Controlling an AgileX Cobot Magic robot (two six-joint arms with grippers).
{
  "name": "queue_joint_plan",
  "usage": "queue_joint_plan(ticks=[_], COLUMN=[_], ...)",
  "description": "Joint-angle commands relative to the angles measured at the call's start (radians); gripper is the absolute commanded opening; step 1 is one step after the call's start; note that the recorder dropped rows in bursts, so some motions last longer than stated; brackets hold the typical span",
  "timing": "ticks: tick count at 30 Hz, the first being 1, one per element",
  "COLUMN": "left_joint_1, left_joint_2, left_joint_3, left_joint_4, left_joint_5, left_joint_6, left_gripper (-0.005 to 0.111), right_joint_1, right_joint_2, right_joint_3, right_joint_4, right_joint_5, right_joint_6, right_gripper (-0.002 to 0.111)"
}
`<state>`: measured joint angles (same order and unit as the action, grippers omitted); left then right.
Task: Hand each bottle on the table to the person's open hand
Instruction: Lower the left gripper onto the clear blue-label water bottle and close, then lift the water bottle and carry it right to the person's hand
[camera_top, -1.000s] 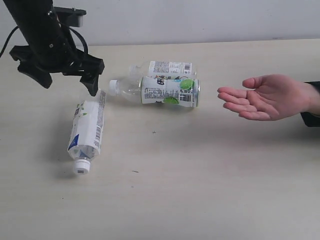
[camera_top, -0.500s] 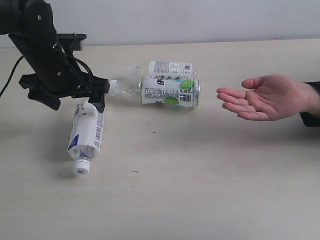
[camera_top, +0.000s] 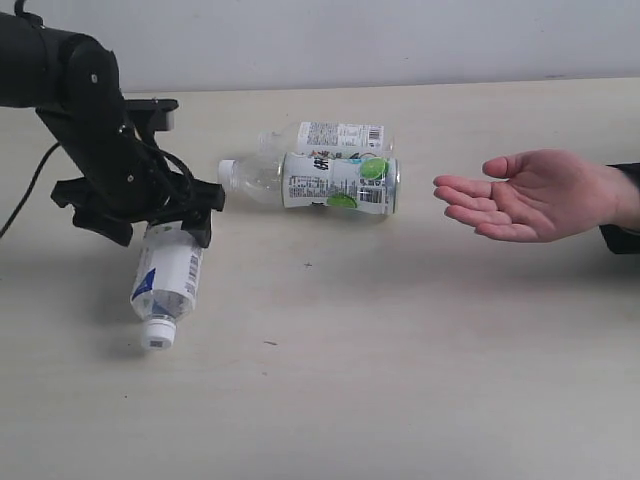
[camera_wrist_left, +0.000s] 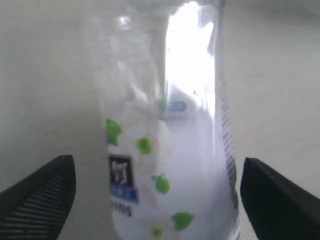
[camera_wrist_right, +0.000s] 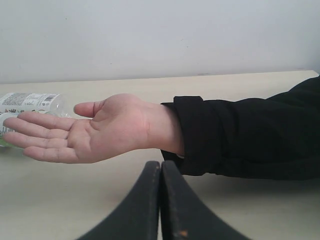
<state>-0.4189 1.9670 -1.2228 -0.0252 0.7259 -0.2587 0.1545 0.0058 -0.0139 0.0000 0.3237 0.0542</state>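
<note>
A white-labelled bottle (camera_top: 165, 282) with green marks lies on the table (camera_top: 400, 350), cap toward the front edge. My left gripper (camera_top: 160, 232) is down over its base end, open, one finger on each side of the body. In the left wrist view the bottle (camera_wrist_left: 165, 150) fills the space between the fingers (camera_wrist_left: 37, 195), with a gap on both sides of my left gripper (camera_wrist_left: 160, 200). Two more white-labelled bottles (camera_top: 320, 180) (camera_top: 335, 135) lie side by side at mid-table. The person's open hand (camera_top: 530, 195) waits palm up at the right. My right gripper (camera_wrist_right: 160, 167) is shut and empty, well short of the hand (camera_wrist_right: 85, 132). No pink bottle is in view.
The person's black sleeve (camera_wrist_right: 250, 132) stretches along the table's right side. The two middle bottles (camera_wrist_right: 30, 100) lie beyond the hand's fingertips. Bare tabletop runs across the front and between the bottles and the hand.
My left arm has come down and toward the front, from above and behind the near bottle to astride it. The bottle has shifted only slightly. The hand has not moved.
</note>
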Motion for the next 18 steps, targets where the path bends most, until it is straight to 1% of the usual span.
queue_joint_plan(ticks=[1, 6, 8, 10, 11, 13, 16, 17, 18], left_joint_1=[-0.004, -0.004, -0.004, -0.004, -0.004, -0.004, -0.004, -0.004, -0.004], left_joint_2=[0.043, 0.058, 0.064, 0.068, 0.068, 0.066, 0.056, 0.048, 0.039], left_joint_3=[0.002, 0.002, 0.002, 0.002, 0.000, -0.011, -0.042, -0.056, -0.068], left_joint_4=[-0.009, -0.004, -0.004, -0.004, -0.004, -0.004, -0.004, -0.004, -0.004], left_joint_5=[-0.031, -0.034, -0.033, -0.033, -0.033, -0.016, 0.041, 0.067, 0.088], left_joint_6=[-0.008, 0.003, 0.023, 0.038, 0.038, 0.038, 0.038, 0.038, 0.034], left_gripper=[0.075, 0.075, 0.072, 0.062, 0.054, 0.036, 0.004, 0.001, 0.001], right_joint_1=[-0.003, -0.003, -0.003, -0.003, -0.003, -0.003, -0.003, -0.003, -0.003], right_joint_2=[-0.006, -0.006, -0.006, -0.006, -0.006, -0.006, -0.006, -0.006, -0.006], right_joint_3=[0.001, 0.001, 0.001, 0.001, 0.001, 0.001, 0.001, 0.001, 0.001], right_joint_4=[0.000, 0.000, 0.000, 0.000, 0.000, 0.000, 0.000, 0.000, 0.000], right_joint_5=[-0.014, -0.014, -0.014, -0.014, -0.014, -0.014, -0.014, -0.014, -0.014], right_joint_6=[0.000, 0.000, 0.000, 0.000, 0.000, 0.000, 0.000, 0.000, 0.000], right_gripper=[0.000, 0.000, 0.000, 0.000, 0.000, 0.000, 0.000, 0.000, 0.000])
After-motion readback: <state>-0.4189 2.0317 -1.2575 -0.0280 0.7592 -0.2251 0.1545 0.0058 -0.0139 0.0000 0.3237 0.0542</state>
